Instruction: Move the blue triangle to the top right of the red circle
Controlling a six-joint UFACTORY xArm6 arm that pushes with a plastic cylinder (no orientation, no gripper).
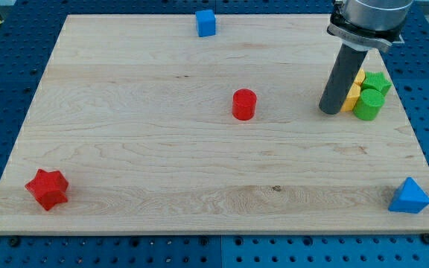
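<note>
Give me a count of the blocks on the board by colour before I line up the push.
Red: 2, the red circle and the red star
Blue: 2, the blue triangle and the blue cube
Green: 2, the green star and the green cylinder
Yellow: 2, the upper yellow block and the lower yellow block, both partly behind my tip
Total: 8

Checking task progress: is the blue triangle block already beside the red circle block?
No, the blue triangle block sits at the board's bottom-right corner, far from the red circle block.

blue triangle (409,197): wedge-shaped block, flat on the table at the view's bottom right corner, near the edge | red circle (244,104): short upright cylinder near the table's middle; well apart, up and left of the triangle
</note>
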